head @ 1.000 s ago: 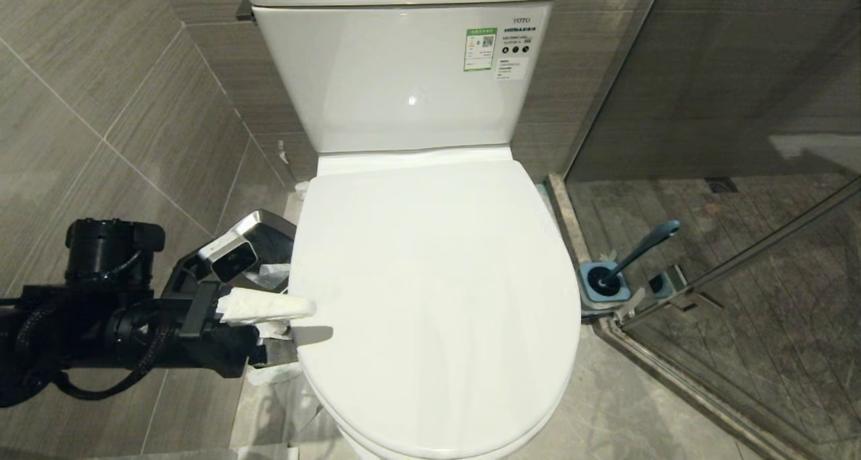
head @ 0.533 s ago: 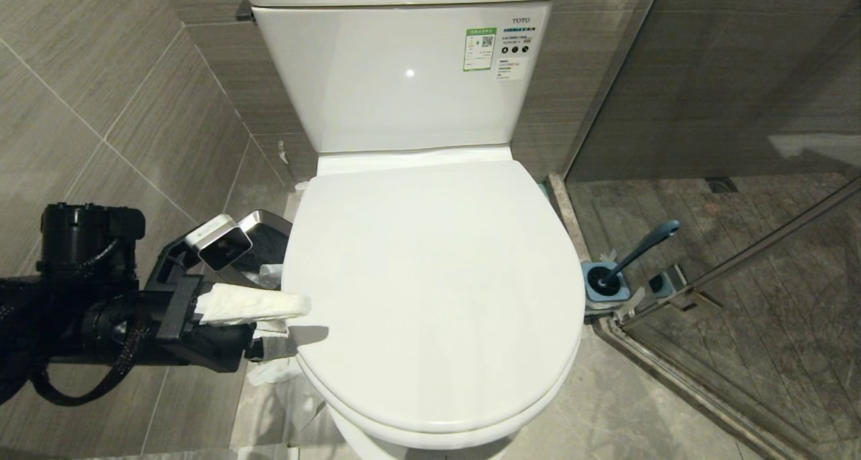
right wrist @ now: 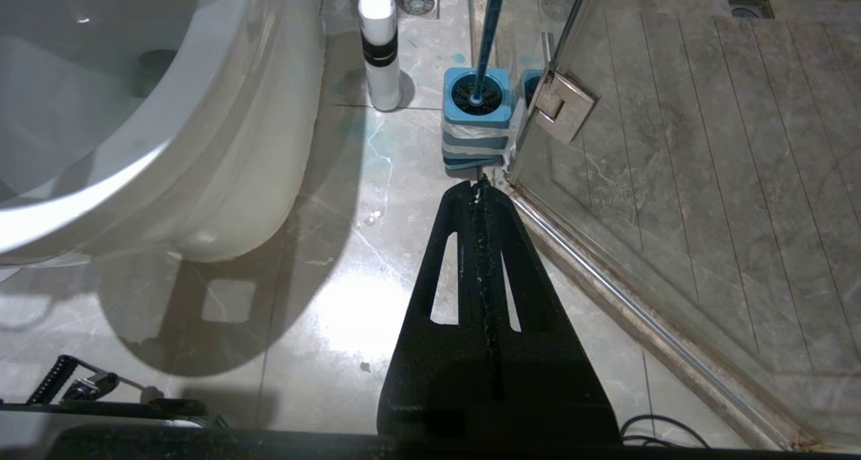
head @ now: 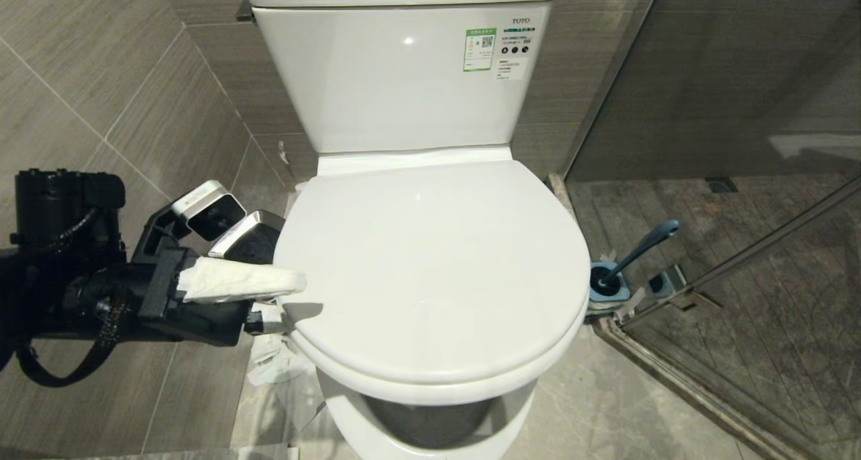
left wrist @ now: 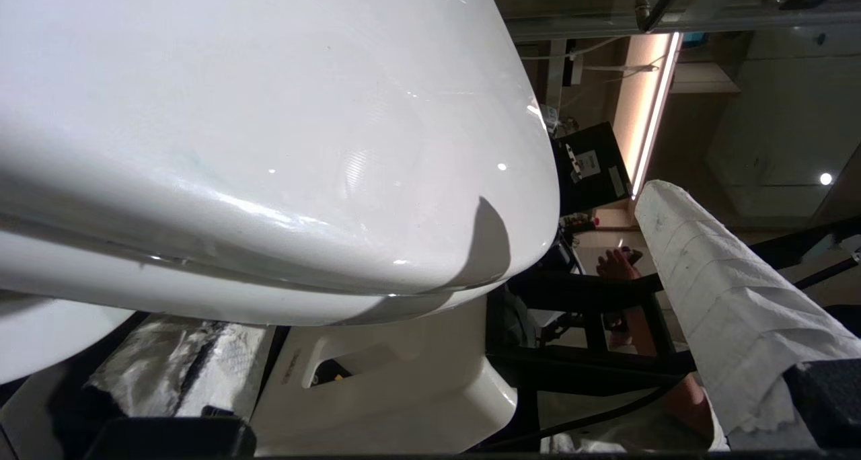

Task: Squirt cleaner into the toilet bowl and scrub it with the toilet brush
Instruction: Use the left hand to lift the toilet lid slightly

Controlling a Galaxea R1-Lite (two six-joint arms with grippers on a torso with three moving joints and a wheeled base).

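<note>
The white toilet lid [head: 430, 265] is tilted up at its front, and a dark gap into the toilet bowl [head: 430, 423] shows beneath it. My left gripper [head: 290, 303] stands open at the lid's left edge. One paper-wrapped finger [head: 235, 282] lies above the edge and the other sits under it; from the left wrist the lid [left wrist: 269, 144] fills the space between the wrapped fingers [left wrist: 726, 298]. The toilet brush [head: 642, 243] stands in its blue holder [right wrist: 476, 120] on the floor to the right. A white cleaner bottle [right wrist: 379, 50] with an orange cap stands beside it. My right gripper [right wrist: 479, 184] hangs shut over the floor.
A metal bin [head: 250, 239] and crumpled tissue [head: 272, 366] sit left of the toilet. The tank [head: 403, 77] stands behind. A glass shower door [head: 753, 245] with a hinge [right wrist: 562, 107] borders the right side. A person's hand [left wrist: 615, 265] shows beyond the bowl.
The lid's front has risen off the bowl, opening a dark gap below. My left gripper has moved up with the lid's edge.
</note>
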